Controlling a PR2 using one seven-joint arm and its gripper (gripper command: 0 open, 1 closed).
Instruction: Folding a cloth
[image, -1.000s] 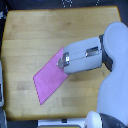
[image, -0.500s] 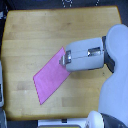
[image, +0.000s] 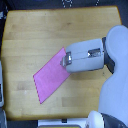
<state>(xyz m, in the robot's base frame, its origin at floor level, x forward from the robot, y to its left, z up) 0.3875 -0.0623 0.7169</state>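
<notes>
One cloth (image: 51, 76) corner lies under the end effector (image: 66, 60).

We are seeing a plain pink-magenta cloth (image: 51, 79). It is lying on a light-brown wooden counter (image: 40, 35). The arm (image: 92, 54) is showing white and grey.

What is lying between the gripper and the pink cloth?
Nothing: in the exterior view the gripper sits right at the cloth corner, without a visible gap.

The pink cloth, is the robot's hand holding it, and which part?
It cannot be told for sure. The hand sits over the cloth at its upper corner on the exterior view's right, but the fingers are hidden.
</notes>
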